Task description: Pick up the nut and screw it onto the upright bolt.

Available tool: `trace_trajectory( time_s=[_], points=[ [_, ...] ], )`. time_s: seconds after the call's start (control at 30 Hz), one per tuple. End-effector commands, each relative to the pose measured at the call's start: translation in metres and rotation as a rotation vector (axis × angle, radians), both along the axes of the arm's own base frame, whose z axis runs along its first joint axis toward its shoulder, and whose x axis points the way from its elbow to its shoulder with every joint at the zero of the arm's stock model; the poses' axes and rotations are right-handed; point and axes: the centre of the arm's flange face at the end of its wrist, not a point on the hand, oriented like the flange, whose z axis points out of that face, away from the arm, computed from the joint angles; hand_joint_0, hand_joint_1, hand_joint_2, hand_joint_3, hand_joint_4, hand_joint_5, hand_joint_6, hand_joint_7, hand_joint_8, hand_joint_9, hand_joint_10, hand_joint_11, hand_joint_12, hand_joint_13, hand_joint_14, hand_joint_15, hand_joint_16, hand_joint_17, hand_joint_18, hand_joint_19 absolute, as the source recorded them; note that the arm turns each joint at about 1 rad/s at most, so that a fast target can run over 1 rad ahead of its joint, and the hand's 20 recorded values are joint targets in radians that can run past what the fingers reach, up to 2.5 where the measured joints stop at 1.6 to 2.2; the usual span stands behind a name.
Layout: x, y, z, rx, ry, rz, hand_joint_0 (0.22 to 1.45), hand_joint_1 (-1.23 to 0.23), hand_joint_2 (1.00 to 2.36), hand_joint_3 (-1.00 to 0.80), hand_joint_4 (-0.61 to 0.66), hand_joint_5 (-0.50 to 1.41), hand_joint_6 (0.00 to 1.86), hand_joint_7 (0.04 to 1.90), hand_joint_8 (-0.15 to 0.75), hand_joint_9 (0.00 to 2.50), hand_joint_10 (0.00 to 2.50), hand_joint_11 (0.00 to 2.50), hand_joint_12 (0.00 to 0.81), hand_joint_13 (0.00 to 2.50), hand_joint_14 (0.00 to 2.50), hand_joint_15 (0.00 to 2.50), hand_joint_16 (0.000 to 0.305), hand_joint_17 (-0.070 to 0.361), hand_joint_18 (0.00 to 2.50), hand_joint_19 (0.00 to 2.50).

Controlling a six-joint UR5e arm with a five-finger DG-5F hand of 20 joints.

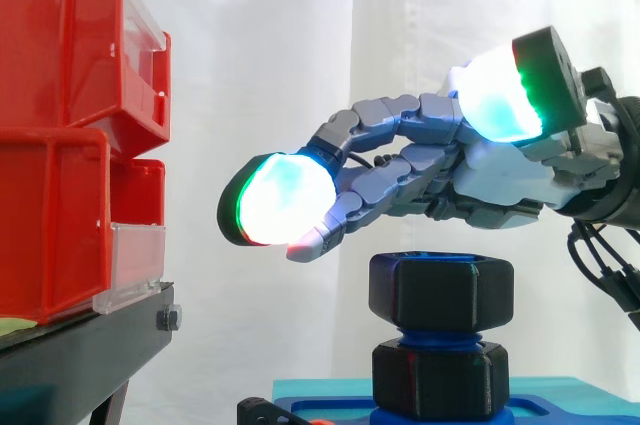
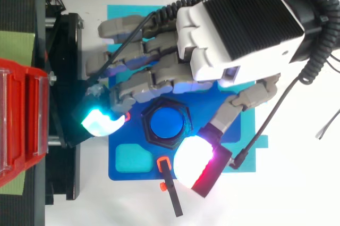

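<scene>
Side view, nut (image 1: pixel 441 292) on bolt (image 2: pixel 166 122), hand (image 1: pixel 500 180) just abv.

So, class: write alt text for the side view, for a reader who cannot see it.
A grey robot hand with glowing fingertip pads hovers open just above a black hexagonal nut atop an upright blue bolt. Red plastic bins stand stacked at left.
</scene>
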Motion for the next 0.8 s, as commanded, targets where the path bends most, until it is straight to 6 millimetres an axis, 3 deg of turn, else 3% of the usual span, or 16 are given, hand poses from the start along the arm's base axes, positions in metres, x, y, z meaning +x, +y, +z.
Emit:
trace_trajectory(
  time_s=[0.0,0.1,0.17,0.5,0.67,0.77],
  points=[
    [0.000,0.005,-0.003,0.003,0.012,0.001,0.45,-0.17,1.00,-0.50,0.12,-0.19,0.50,0.58,0.174,0.37,0.00,0.00,0.265,0.18,0.00,0.00,0.031,0.069,0.00,0.00],
    [-0.001,0.006,-0.003,0.003,0.018,0.002,0.46,-0.17,1.00,-0.50,0.15,-0.18,0.50,0.66,0.182,0.38,0.00,0.00,0.266,0.19,0.00,0.00,0.031,0.069,0.00,0.00],
    [-0.002,0.006,-0.005,0.003,0.031,0.002,0.46,-0.17,1.00,-0.50,0.18,-0.16,0.50,0.84,0.192,0.39,0.00,0.00,0.266,0.20,0.00,0.00,0.030,0.068,0.00,0.00],
    [-0.006,-0.002,-0.007,-0.012,0.058,-0.003,0.46,-0.18,1.00,-0.50,0.19,-0.14,0.50,0.96,0.206,0.41,0.00,0.00,0.260,0.24,0.00,0.00,0.028,0.063,0.00,0.00],
    [-0.007,-0.005,-0.007,-0.016,0.056,-0.007,0.47,-0.19,1.00,-0.50,0.19,-0.13,0.50,1.08,0.218,0.46,0.00,0.00,0.256,0.27,0.00,0.00,0.026,0.058,0.00,0.00],
    [-0.007,-0.007,-0.008,-0.018,0.057,-0.006,0.48,-0.21,1.00,-0.50,0.14,-0.12,0.50,1.26,0.227,0.49,0.00,0.00,0.248,0.30,0.00,0.00,0.025,0.055,0.00,0.00]
  ],
)
